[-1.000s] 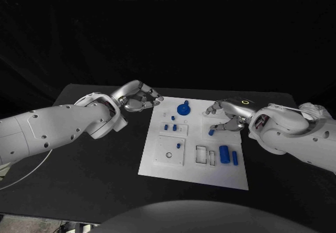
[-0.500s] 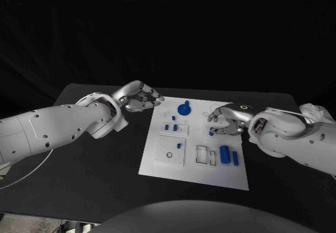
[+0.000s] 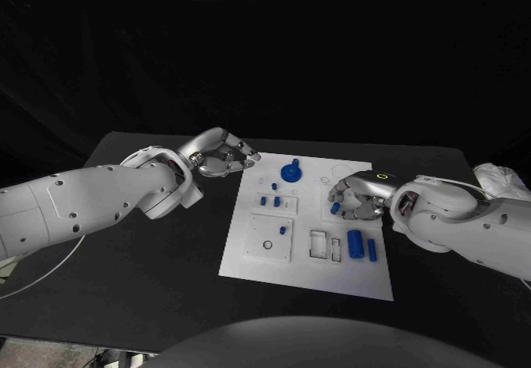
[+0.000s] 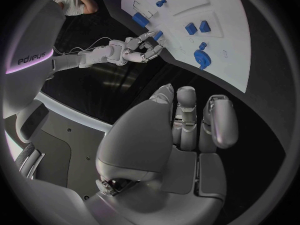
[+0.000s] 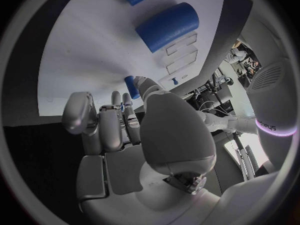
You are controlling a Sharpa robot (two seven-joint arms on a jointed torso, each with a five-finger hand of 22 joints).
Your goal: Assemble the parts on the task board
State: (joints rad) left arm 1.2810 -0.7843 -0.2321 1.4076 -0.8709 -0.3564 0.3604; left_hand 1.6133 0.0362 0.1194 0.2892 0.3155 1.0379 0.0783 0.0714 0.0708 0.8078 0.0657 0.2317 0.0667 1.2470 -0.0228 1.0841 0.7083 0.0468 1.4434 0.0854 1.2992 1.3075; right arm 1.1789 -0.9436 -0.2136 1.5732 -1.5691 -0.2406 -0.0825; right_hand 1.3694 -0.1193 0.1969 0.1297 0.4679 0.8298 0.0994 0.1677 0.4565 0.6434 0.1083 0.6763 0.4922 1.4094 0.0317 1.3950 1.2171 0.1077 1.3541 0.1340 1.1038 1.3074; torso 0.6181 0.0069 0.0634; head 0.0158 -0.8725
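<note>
Right hand (image 3: 356,195) pinches small blue part (image 3: 334,207) on board (image 3: 249,261); loose pinch risks dropping it. Left hand (image 3: 222,153) curled, empty.

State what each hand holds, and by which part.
Left hand holds nothing, fingers curled, beside the board. Right hand closes on a small blue part; its grip point is hidden.

matt white task board (image 3: 305,264), glossy blue plastic parts (image 3: 354,242), matt black table (image 3: 133,276)
</note>
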